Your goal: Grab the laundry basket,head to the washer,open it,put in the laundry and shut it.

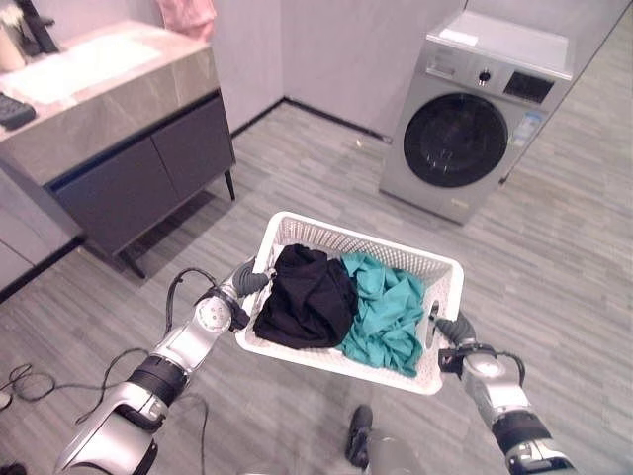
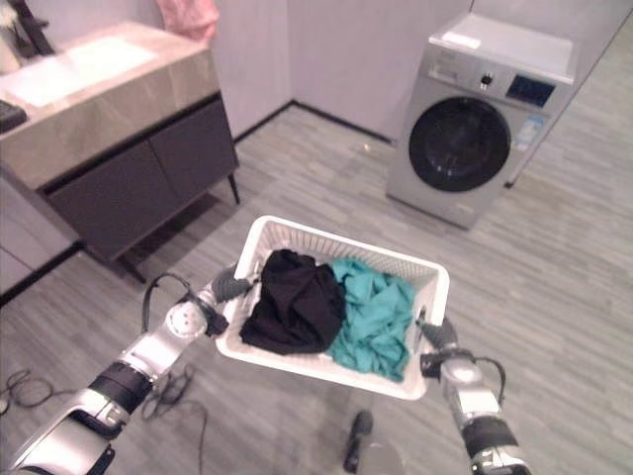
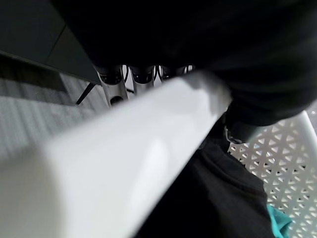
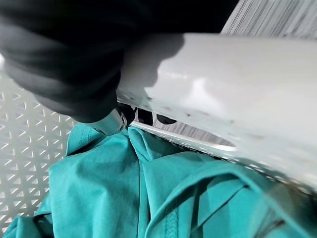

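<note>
Left hand (image 1: 237, 287) and right hand (image 1: 447, 332) forward, fingers curled, arms apart.

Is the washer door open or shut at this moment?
Shut. The washer stands against the far wall with its round dark door flush in the front panel, no gap or swing visible.
</note>
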`<state>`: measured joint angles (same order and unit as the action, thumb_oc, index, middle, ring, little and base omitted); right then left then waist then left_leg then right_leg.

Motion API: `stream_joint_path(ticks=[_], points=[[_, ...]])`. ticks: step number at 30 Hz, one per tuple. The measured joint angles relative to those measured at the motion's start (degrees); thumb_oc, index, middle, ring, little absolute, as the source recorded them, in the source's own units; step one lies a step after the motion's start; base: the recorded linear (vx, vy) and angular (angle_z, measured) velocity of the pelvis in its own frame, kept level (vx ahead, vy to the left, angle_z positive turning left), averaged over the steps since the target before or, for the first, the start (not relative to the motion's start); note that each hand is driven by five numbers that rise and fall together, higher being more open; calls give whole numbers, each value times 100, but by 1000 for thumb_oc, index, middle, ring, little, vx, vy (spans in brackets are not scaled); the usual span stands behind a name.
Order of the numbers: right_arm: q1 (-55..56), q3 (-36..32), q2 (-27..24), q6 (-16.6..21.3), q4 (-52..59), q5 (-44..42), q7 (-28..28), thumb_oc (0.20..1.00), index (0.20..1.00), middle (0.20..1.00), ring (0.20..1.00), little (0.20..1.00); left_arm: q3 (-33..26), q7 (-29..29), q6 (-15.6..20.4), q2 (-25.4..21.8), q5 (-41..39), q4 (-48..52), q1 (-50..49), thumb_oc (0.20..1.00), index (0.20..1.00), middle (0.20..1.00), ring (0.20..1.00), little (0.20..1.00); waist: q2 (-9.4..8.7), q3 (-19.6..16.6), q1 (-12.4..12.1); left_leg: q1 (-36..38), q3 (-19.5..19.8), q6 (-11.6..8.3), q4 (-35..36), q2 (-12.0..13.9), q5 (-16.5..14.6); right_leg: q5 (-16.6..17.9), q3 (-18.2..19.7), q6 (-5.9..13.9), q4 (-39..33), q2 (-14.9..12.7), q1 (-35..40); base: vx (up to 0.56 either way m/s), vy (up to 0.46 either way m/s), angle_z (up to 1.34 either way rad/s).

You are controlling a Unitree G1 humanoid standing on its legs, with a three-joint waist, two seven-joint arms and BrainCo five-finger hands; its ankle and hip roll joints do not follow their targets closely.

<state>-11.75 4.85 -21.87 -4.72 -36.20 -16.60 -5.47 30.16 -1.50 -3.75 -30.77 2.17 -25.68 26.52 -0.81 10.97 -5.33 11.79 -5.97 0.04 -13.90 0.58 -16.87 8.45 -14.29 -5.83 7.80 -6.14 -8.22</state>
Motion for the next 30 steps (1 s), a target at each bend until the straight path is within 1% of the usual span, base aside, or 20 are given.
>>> stream_joint_path(ticks=[2,3,5,8,10,13,15,16,17,18,19,20,21,22,23,24,25,27,28,30], points=[[-117,-97,-60,6,-35,-34,80,200,200,200,200,200,12,4,9,0,13,22,192,200,200,200,200,200,35,16,168,-300,48,-29,437,156,69,39,-12,55,-194,159,44,185,-182,-12],[-156,-97,-44,-1,-57,-65,69,200,200,200,200,200,16,1,6,2,15,4,201,200,200,200,200,200,18,31,129,-181,-37,-17,504,148,92,40,51,57,-212,205,88,230,-220,-25],[-157,-98,-122,3,-28,-67,71,200,200,200,200,200,54,4,23,18,27,-28,256,200,200,200,200,200,39,41,403,152,-101,-150,766,227,251,9,15,101,-246,263,253,258,-252,-18],[-108,-115,-200,74,-32,-90,83,200,200,200,200,200,166,2,78,47,68,-43,378,200,200,200,200,200,52,44,511,432,-235,-139,952,276,265,-99,-40,527,-545,286,568,309,-359,-9],[-47,-120,-248,85,-16,-188,92,200,200,200,200,200,226,2,83,89,70,-69,455,200,200,200,200,200,43,11,493,411,-159,-142,986,317,264,-216,-16,706,-472,285,532,220,-298,10],[-48,-107,-286,95,-57,-232,85,200,200,200,200,200,233,8,80,208,67,-275,466,200,200,200,200,200,149,10,471,398,-41,-169,875,470,279,-433,-72,653,-385,410,578,191,-370,13],[-49,-45,-289,93,-67,-238,83,200,200,200,200,200,233,7,81,225,60,-359,473,200,200,200,200,200,110,18,403,160,44,-231,173,527,286,-562,-95,507,-406,532,730,143,-594,9],[-66,-20,-298,94,-58,-275,72,200,200,200,200,200,218,4,81,225,36,-372,488,200,200,200,200,200,21,45,315,-641,95,-250,-1507,600,295,-721,-12,162,-287,626,729,27,-283,4],[-66,-22,-300,93,-51,-295,66,200,200,200,200,200,228,4,79,218,4,-369,487,200,200,200,200,200,-16,57,230,-1131,112,17,-2524,729,535,-729,67,150,-374,634,827,136,-355,-23],[-42,78,-292,93,-21,-307,37,200,200,200,200,200,226,5,60,204,-8,-402,429,200,200,200,200,200,-43,52,66,-1448,295,186,-3284,810,1098,-786,141,59,-365,747,1016,133,-233,-22],[-2,117,-304,98,37,-318,35,200,200,200,200,200,198,5,65,202,-11,-412,426,200,200,200,200,200,-42,45,77,-1657,458,193,-3622,863,1470,-847,93,-14,-361,843,1078,203,-325,-11],[31,163,-237,98,97,-346,-2,200,200,200,200,200,162,0,69,136,-11,-384,427,200,200,200,200,200,-217,70,69,-1852,356,198,-4014,1006,2120,-937,86,-18,-453,875,1227,81,-85,21],[18,201,-241,95,131,-346,-57,200,200,200,200,200,155,4,66,106,-12,-364,426,200,200,200,200,200,-247,83,63,-2050,328,207,-4233,1149,2132,-918,67,-74,-567,945,1349,126,-76,27],[10,177,-243,95,152,-347,-87,200,200,200,200,200,157,3,63,97,-29,-318,448,200,200,200,200,200,-291,111,104,-2249,300,205,-4431,1216,1788,-952,13,-146,-674,991,1415,102,9,24],[-30,164,-237,94,150,-353,-113,200,200,200,200,200,159,-2,58,66,-75,-247,453,200,200,200,200,200,-401,202,96,-2440,229,38,-4331,1200,1361,-958,3,-159,-762,997,1528,158,21,17],[-47,140,-249,74,201,-348,-120,200,200,200,200,200,173,6,28,58,-111,-243,451,200,200,200,200,200,-453,259,113,-2581,227,-198,-3783,1065,1067,-949,-10,-157,-855,989,1659,170,36,15],[-10,138,-260,67,263,-347,-135,200,200,200,200,200,172,3,16,59,-113,-242,459,200,200,200,200,200,-467,299,159,-2619,176,-319,-3163,927,886,-953,-29,-154,-953,977,1790,222,59,14],[11,118,-237,66,271,-350,-173,200,200,200,200,200,211,1,16,65,-111,-253,546,200,200,200,200,200,-474,370,169,-2711,-81,-237,-2158,799,851,-1017,-106,-55,-1137,974,2007,211,50,23],[-1,76,-253,67,273,-364,-191,200,200,200,200,200,225,1,16,87,-110,-261,668,200,200,200,200,200,-421,442,212,-2804,-70,-257,-961,547,962,-1062,-221,13,-1265,1009,2128,267,49,24],[-81,76,-250,85,168,-403,-194,200,200,200,200,200,229,2,15,108,-108,-304,721,200,200,200,200,200,-336,498,163,-3040,-52,-273,-137,242,1210,-1204,-227,97,-1268,1032,2243,283,37,10]])
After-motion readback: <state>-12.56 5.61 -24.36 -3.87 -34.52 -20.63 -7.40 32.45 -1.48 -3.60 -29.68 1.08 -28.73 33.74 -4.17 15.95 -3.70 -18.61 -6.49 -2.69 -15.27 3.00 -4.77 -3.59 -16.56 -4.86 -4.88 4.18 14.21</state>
